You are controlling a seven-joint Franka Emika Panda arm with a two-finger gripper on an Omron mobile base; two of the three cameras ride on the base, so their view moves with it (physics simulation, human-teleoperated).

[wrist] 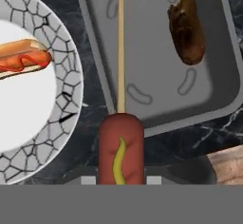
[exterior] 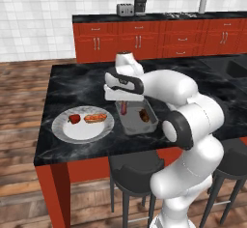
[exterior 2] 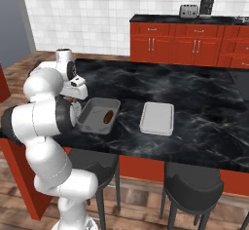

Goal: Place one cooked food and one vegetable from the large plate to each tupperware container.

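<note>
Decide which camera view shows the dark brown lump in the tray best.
The hand view: the brown lump lies large and unobstructed in the tray. The left base view and right base view show it only as a small dark spot.

Lighting: even, bright, diffuse; source not identifiable. Shadows: soft, faint beneath stools [exterior: 135, 174] and inside the grey tray [wrist: 161, 52]. Glare: mild sheen on the black worktop [exterior 2: 194, 92]. Sharpness: base views coarse, slightly pixelated; hand view crisp. Edge distortion: none apparent.
</note>
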